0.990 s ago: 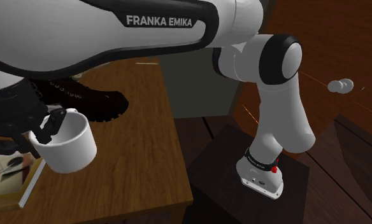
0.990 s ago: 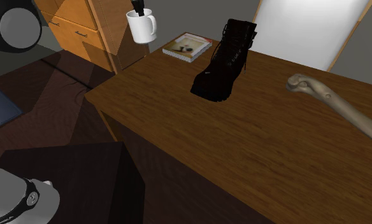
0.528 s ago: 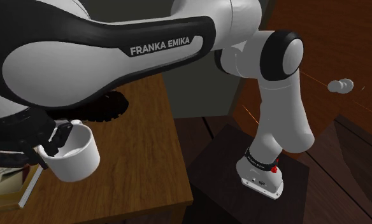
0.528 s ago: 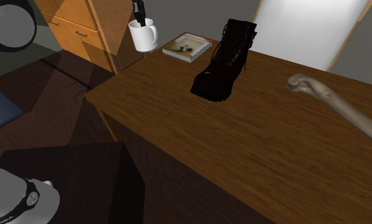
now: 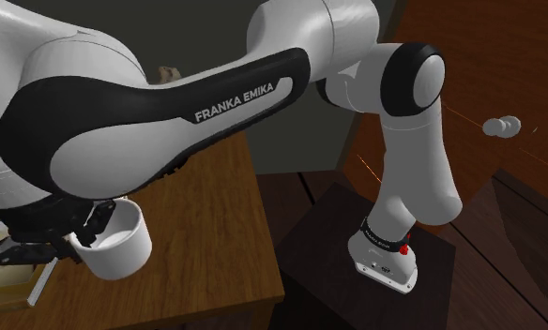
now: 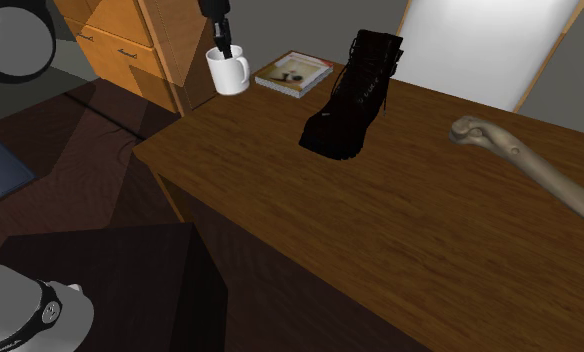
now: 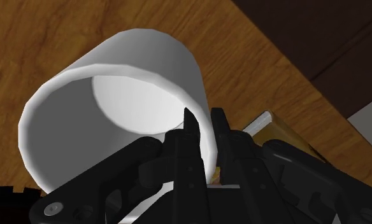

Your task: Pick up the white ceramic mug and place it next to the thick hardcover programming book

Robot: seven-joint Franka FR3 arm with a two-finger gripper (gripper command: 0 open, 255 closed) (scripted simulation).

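Second exterior view: the white mug is seen at the upper left of the frame, upright, with its handle turned toward the book that lies just to its right. The mug is held by the pincer, which is clamped on the rim wall; in the wrist view one finger is seen inside the cup and the other outside. Wood of the tabletop is seen beneath the mug, but whether the base touches it cannot be told. A short straight descent is judged to be needed. Little room is left at the tabletop's left edge, close by the mug. The black boot stands just to the right of the book, close beside it.
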